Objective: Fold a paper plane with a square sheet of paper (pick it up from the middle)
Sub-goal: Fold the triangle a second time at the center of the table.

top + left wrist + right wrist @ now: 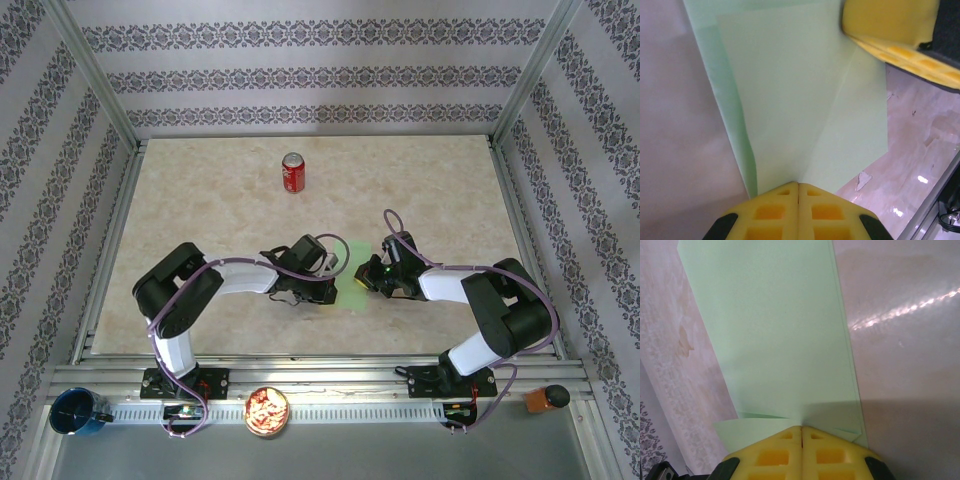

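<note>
Sheet of paper [357, 272], light green, folded in layers: lies between the two pincers, an edge at each.
Left pincer [798, 192]: clamped tight on the near edge.
Right pincer [802, 432]: clamped tight on the opposite edge.
Red can [292, 172]: upright, well beyond both pincers, on the bench [200, 200].

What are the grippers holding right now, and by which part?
Both pinch the green paper: left gripper at its left edge, right gripper at the opposite edge.

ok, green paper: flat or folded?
Folded. The paper shows doubled edges near the right hand and a crease running to the left hand.
</note>
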You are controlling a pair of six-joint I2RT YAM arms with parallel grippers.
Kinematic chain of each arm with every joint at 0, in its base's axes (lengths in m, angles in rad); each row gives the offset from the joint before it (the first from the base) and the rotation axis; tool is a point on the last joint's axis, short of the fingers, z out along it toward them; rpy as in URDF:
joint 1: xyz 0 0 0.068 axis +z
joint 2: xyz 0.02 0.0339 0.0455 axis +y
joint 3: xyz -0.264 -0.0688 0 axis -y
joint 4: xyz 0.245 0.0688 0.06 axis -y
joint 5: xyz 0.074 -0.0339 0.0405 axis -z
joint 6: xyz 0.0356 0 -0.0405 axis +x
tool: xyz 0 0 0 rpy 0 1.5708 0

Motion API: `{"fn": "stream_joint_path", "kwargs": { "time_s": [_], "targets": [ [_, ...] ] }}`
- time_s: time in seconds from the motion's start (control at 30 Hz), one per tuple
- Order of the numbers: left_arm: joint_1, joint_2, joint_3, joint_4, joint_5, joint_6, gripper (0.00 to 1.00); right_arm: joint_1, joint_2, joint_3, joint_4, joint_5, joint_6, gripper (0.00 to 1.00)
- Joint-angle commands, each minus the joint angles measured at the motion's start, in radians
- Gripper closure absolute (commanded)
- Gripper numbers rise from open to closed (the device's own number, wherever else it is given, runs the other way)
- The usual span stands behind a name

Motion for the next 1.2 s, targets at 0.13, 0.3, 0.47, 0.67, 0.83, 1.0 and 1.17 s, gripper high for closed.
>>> {"fn": "stream_joint_path", "kwargs": {
  "time_s": [0.13,0.3,0.47,0.67,0.83,1.0,1.17],
  "targets": [
    [0.021,-0.051,-0.096,-0.022,-0.028,-0.008,0.98,-0.013,0.039,-0.03,-0.065,0.035,-0.022,1.0],
    [0.025,-0.076,-0.141,0.008,-0.013,-0.042,0.98,-0.015,0.045,-0.031,-0.065,0.036,-0.023,1.0],
    [0.026,-0.131,-0.192,0.028,-0.026,-0.087,0.99,-0.015,0.047,-0.031,-0.062,0.033,-0.024,1.0],
    [0.028,-0.289,-0.276,0.272,-0.055,-0.225,1.0,-0.015,0.045,-0.029,-0.052,0.028,-0.02,1.0],
    [0.028,-0.21,-0.183,0.32,0.011,-0.228,1.0,-0.015,0.045,-0.027,-0.05,0.025,-0.019,1.0],
    [0.028,-0.072,-0.086,0.355,0.07,-0.231,1.0,-0.015,0.042,-0.029,-0.048,0.024,-0.015,1.0],
    [0.028,0.015,-0.019,0.304,0.06,-0.204,1.0,-0.015,0.031,-0.032,-0.052,0.023,-0.014,1.0]
  ]
}}
